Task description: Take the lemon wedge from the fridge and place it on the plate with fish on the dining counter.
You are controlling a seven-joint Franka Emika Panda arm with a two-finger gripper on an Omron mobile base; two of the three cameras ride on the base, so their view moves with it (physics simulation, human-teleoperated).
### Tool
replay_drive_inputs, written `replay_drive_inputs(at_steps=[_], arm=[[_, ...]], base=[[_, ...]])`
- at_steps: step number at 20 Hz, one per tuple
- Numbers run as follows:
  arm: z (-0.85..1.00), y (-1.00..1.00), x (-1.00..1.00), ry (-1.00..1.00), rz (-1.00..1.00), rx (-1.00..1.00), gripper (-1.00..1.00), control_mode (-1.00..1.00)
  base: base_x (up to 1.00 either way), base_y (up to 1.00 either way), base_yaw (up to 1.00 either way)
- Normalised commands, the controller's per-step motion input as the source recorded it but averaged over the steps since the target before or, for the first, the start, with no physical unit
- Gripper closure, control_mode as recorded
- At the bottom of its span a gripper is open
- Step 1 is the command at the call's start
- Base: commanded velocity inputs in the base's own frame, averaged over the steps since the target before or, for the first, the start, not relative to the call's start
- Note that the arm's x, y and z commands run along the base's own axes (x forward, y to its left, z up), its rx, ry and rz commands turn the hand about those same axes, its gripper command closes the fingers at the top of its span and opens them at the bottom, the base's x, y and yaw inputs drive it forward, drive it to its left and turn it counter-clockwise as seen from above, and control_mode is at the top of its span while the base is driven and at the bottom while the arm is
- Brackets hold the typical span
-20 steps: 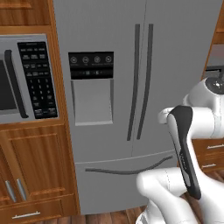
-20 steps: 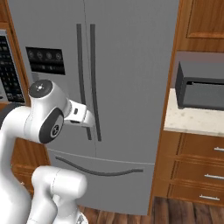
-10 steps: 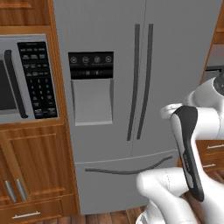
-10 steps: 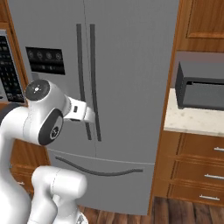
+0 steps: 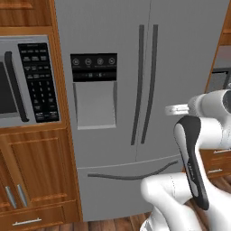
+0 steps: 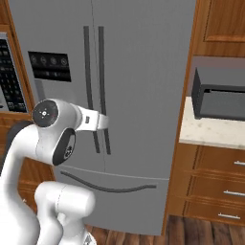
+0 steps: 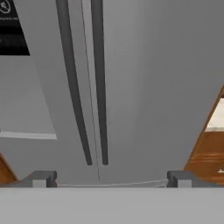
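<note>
Arm crept forward slightly; two-finger gripper (image 7: 109, 178) stayed spread, empty, aimed twelve o'clock at shut tall grey steel fridge (image 7: 144, 78), lining up for long dark handles (image 7: 98, 83).

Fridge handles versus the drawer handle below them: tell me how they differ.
The two door handles stand upright, side by side at the centre seam of the fridge; the drawer handle lies across the lower front. The door handles look nearly straight, while the drawer handle bows in a shallow curve. The door handles come as a close pair; the drawer handle is single. All are long, slim, dark bars on grey steel.
</note>
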Motion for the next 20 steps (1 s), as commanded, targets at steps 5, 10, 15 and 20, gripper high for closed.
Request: replay_drive_inputs(at_steps=[5,10,15,20], arm=[[0.0,0.0,0.73,-0.23,0.0,0.01,-1.0,-1.0],[-0.03,0.0,0.68,-0.17,0.0,0.0,-1.0,-1.0],[-0.05,0.0,0.36,-0.1,0.0,0.0,-1.0,-1.0],[-0.05,0.0,0.06,-0.1,0.0,0.0,-1.0,-1.0]], base=[[0.0,0.0,0.0],[0.0,0.0,0.0],[0.0,0.0,0.0],[0.0,0.0,0.0]])
